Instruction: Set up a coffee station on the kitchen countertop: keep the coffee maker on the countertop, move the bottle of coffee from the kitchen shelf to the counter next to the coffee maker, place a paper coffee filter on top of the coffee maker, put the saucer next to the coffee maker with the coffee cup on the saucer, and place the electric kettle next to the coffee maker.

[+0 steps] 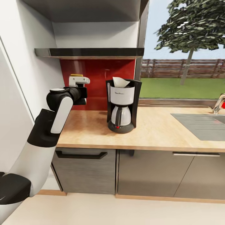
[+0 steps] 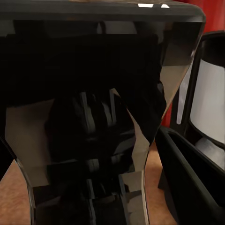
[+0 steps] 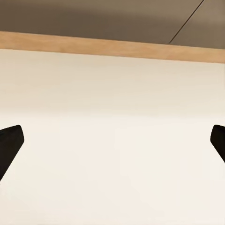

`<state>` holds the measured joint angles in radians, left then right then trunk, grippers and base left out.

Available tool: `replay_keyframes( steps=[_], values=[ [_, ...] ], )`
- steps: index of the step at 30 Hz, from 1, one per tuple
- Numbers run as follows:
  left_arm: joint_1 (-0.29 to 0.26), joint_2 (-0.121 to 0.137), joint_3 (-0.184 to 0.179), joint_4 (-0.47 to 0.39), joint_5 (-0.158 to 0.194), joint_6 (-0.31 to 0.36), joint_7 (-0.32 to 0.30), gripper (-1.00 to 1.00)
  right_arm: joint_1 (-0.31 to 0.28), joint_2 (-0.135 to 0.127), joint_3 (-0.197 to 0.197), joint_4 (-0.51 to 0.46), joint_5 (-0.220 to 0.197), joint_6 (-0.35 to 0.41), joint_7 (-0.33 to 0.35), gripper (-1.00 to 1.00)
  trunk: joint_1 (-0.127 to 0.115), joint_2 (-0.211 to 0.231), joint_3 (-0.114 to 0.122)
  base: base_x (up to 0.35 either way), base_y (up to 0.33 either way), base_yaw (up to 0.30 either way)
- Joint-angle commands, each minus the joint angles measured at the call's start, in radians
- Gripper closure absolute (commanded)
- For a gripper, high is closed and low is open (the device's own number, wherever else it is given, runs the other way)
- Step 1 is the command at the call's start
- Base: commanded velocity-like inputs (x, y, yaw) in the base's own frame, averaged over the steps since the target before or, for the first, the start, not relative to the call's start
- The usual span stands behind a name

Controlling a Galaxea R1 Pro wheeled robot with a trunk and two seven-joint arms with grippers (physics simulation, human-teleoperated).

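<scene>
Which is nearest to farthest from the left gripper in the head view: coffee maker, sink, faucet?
From the left gripper:
1. coffee maker, just to its right on the kitchen countertop.
2. sink, set into the counter's right part.
3. faucet, behind the sink at the right edge.

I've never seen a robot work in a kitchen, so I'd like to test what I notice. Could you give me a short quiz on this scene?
1. True or false: a white filter sits in the top of the coffee maker.
2. In the head view, on which side of the coffee maker is the sink? A) left B) right C) behind it
3. Fill in: the bottle held up beside the coffee maker has a ____ cap.

Key: 1 true; 2 B; 3 yellow.
</scene>
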<state>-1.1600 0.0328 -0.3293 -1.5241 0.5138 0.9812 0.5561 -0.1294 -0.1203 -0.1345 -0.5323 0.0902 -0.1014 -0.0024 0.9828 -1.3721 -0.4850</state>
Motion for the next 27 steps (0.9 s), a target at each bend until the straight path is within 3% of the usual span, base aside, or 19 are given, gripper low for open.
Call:
replay_keyframes(
  steps=[1, 22, 27],
  values=[
    [-0.001, 0.001, -0.002, -0.001, 0.008, 0.002, 0.009, 1.0, -0.001, 0.001, -0.004, 0.0, 0.009, -0.003, 0.0, -1.0, 0.004, -0.008, -0.004, 0.0, 0.0, 0.0],
    [-0.001, 0.001, -0.002, -0.002, 0.008, 0.002, 0.008, 1.0, 0.0, 0.001, -0.002, 0.002, 0.01, -0.005, -0.001, -1.0, 0.084, -0.155, -0.07, 0.0, 0.0, 0.0],
    [-0.001, 0.001, -0.002, -0.002, 0.008, 0.002, 0.008, 1.0, 0.005, 0.001, -0.002, 0.003, 0.011, -0.048, -0.001, -1.0, 0.104, -0.19, -0.086, 0.0, 0.0, 0.0]
  ],
)
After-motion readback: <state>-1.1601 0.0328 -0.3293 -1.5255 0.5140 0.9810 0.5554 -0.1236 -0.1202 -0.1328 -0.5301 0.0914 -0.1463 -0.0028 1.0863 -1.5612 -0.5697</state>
